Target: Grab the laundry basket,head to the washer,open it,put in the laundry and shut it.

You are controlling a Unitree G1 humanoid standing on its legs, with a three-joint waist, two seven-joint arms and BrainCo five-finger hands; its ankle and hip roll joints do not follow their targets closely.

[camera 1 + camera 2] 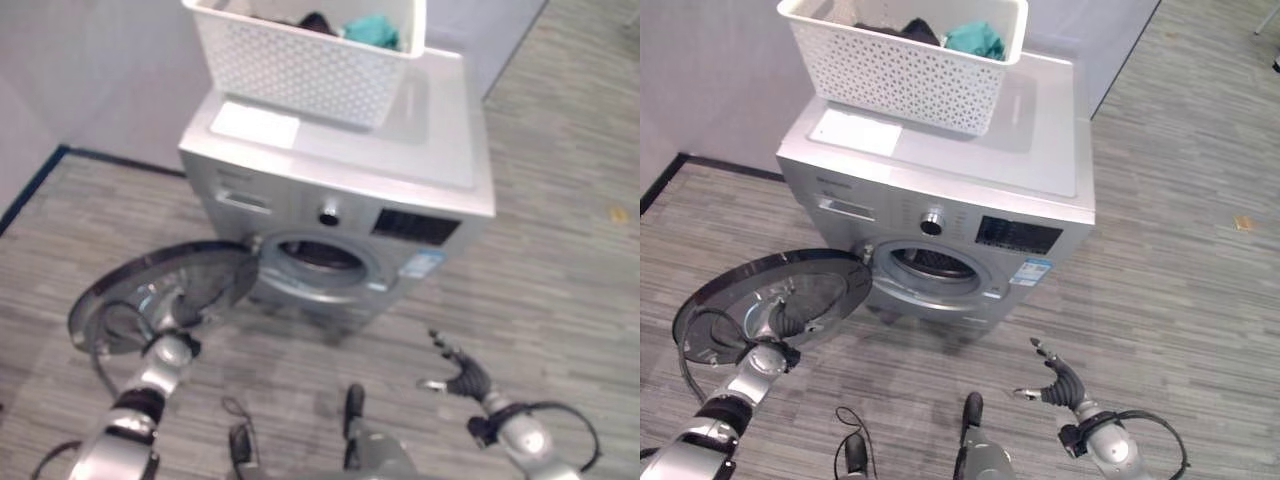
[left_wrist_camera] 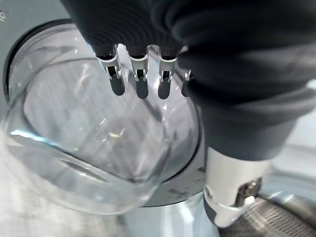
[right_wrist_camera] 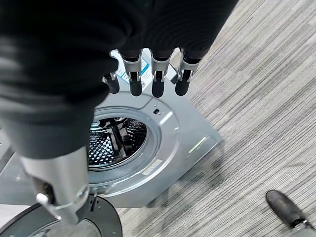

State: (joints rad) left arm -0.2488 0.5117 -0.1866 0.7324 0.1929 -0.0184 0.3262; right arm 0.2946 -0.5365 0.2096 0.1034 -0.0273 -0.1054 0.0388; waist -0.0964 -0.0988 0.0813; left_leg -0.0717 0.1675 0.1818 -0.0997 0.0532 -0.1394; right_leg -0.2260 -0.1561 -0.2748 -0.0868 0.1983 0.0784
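A white perforated laundry basket stands on top of the silver washer, with teal cloth and dark cloth in it. The round door is swung wide open to the left, and the drum opening shows bare metal inside. My left hand moves with straight fingers in front of the door's inner glass bowl. My right hand hovers low in front of the washer's right side, fingers spread and holding nothing.
A white sheet lies on the washer top beside the basket. A grey wall with a dark baseboard runs behind and to the left. Grey plank floor stretches to the right, with a small scrap on it.
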